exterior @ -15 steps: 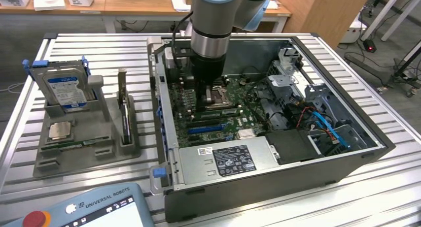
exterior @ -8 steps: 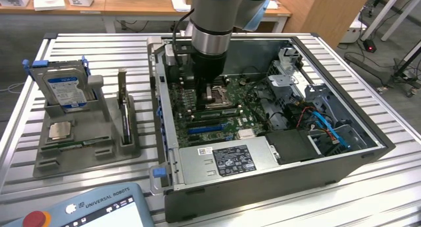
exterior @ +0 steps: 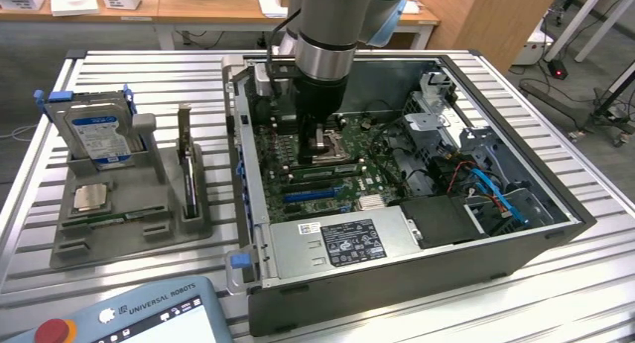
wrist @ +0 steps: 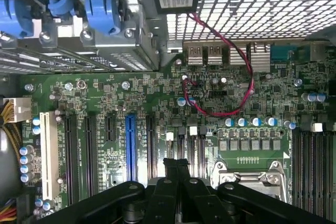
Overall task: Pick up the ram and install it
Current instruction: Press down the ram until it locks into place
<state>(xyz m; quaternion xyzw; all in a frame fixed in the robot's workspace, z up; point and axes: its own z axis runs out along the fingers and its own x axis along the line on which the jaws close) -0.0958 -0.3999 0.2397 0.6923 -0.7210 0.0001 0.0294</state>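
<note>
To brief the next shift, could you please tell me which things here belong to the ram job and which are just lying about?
Job: ram, in the grey holder; gripper, shut above the motherboard; memory slots.
Lying about: hard drive; expansion card; processor chip; teach pendant.

The ram [exterior: 107,219], a long, thin green circuit-board stick, is lying lengthwise in a slot of the grey holder [exterior: 62,248] on the exterior view's left, just beside the square silver chip [exterior: 91,197].

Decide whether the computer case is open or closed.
Open: the computer case has no side panel, leaving its motherboard exposed.
</note>
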